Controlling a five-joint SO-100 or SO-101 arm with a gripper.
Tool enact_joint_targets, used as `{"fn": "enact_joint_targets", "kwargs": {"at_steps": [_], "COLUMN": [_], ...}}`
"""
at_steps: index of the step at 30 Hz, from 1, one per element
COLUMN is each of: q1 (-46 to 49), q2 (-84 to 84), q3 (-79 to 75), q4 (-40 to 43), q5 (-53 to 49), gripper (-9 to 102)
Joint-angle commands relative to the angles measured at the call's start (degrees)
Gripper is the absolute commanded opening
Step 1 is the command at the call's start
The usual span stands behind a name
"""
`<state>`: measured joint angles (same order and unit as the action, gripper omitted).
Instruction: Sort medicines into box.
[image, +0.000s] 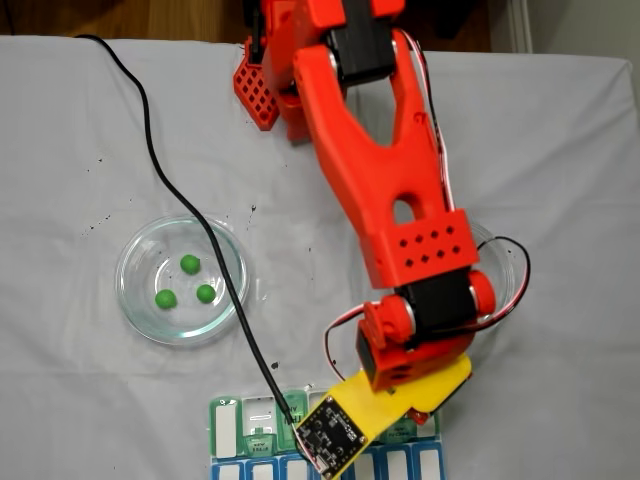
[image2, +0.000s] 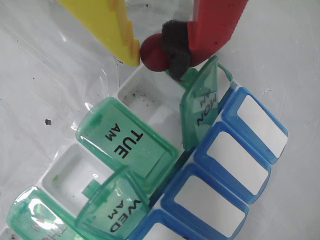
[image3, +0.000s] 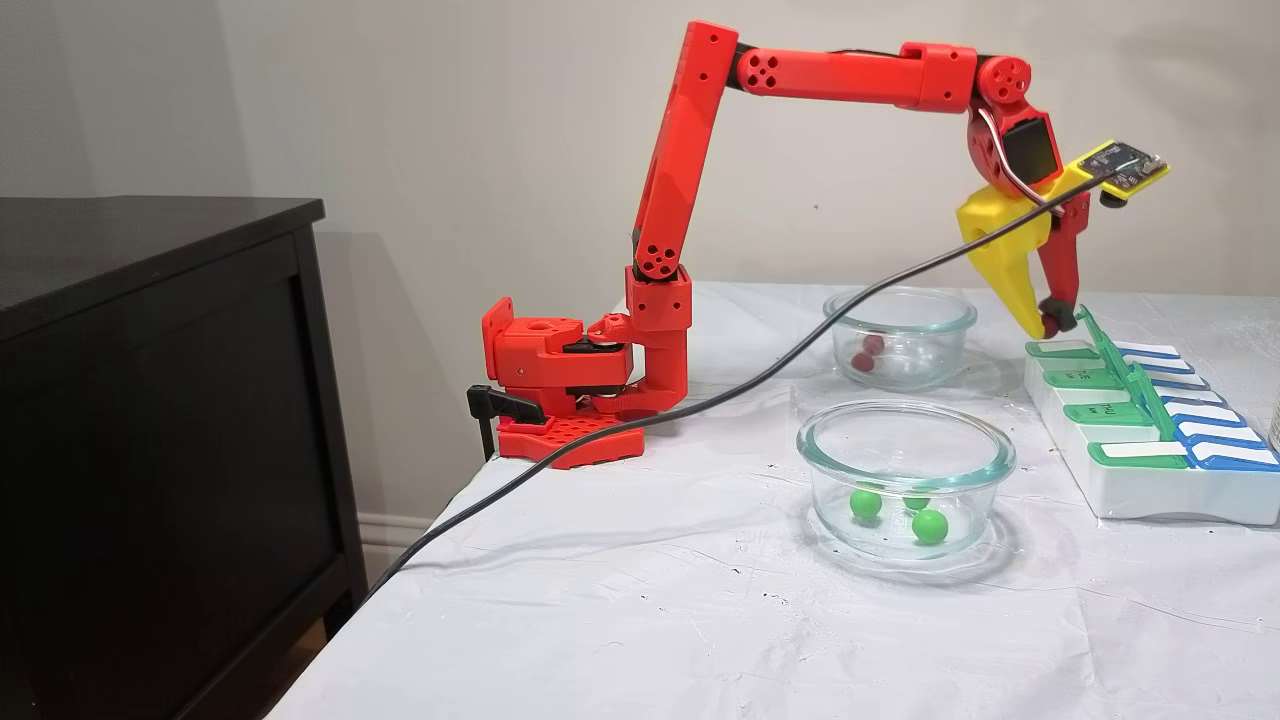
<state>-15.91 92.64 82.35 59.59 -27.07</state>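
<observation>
The gripper (image2: 150, 47) is holding a dark red ball (image2: 154, 52) between its yellow finger (image2: 107, 22) and its red finger (image2: 215, 25). In the wrist view the ball is pressing against a dark pad on the red finger, and the jaws are squeezing it from both sides.

The ball is hanging just above the pill box (image2: 150, 105), right over the open white cell next to the lid marked MON (image2: 202, 105). That lid is standing up, tilted. The lid marked TUE (image2: 125, 142) is lying shut beside it, and the lid marked WED (image2: 117, 210) is also tipped up. A row of blue cells (image2: 235, 160) with white labels is sitting along the other side of the box.

In a fixed view from the side, the gripper (image3: 1040, 325) is pointing down at the far end of the pill box (image3: 1150, 490) — the red ball (image3: 1048, 323) is showing at its tip. Near it, a glass bowl (image3: 900, 310) is holding two more red balls (image3: 868, 350). A second glass bowl (image3: 905, 440), closer to the camera, is holding three green balls (image3: 930, 525).

In a fixed view from above, the three green balls (image: 190, 263) are sitting together in their bowl (image: 135, 290), well apart from the box (image: 225, 425). A black cable (image: 160, 170) is running across the white cloth (image: 80, 400) and over that bowl.
</observation>
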Motion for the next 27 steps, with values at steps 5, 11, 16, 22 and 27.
{"fn": "enact_joint_targets", "kwargs": {"at_steps": [5, 11, 16, 22, 27], "q1": [1.1, 1.8, 1.4, 1.1, -0.1], "q2": [0.5, 0.7, 1.7, 2.0, 4.7], "q3": [-2.5, -1.2, -0.5, -0.3, -0.5], "q4": [-3.3, -6.0, -5.2, -4.3, 0.4], "q5": [-0.9, -0.8, -0.8, -1.1, -1.8], "gripper": [0, 3, 21, 21, 10]}}
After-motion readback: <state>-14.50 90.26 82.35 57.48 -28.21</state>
